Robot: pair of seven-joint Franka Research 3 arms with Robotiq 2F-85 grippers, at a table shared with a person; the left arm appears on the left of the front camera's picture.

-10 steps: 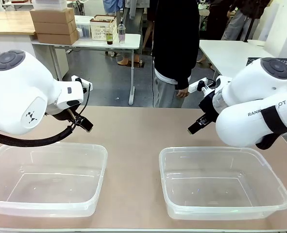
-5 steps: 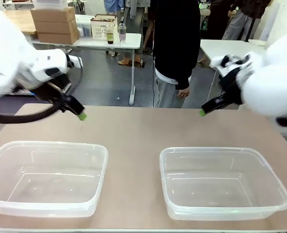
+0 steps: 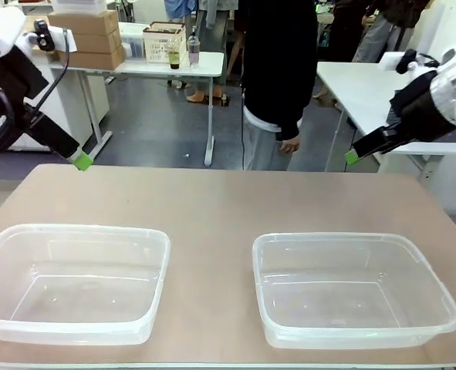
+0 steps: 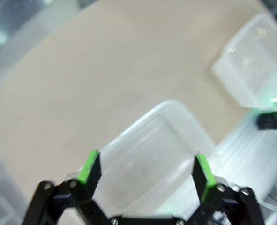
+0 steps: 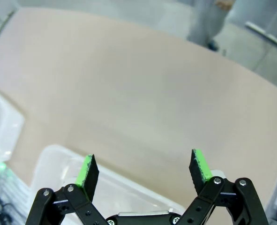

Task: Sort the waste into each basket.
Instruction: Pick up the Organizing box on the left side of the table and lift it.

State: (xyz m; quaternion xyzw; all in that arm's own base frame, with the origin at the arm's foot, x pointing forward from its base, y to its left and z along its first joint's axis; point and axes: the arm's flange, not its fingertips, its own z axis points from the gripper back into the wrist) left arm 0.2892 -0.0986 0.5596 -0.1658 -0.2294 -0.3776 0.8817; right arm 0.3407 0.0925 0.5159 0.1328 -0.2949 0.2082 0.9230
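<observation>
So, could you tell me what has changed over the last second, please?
Both arms rose and swung outward: the left claw went up and left, the right claw up and right, away from the middle of the table. Both stayed open and empty. The left tub and right tub stayed put, empty, and the person kept standing at the far side.

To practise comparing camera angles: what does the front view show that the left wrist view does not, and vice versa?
Front view: a person standing beyond the table, and the right gripper raised high. Left wrist view: the left gripper seen along its fingers, green pads spread wide apart. Both: the left tub and the right tub, clear and empty, on the tan table.
</observation>
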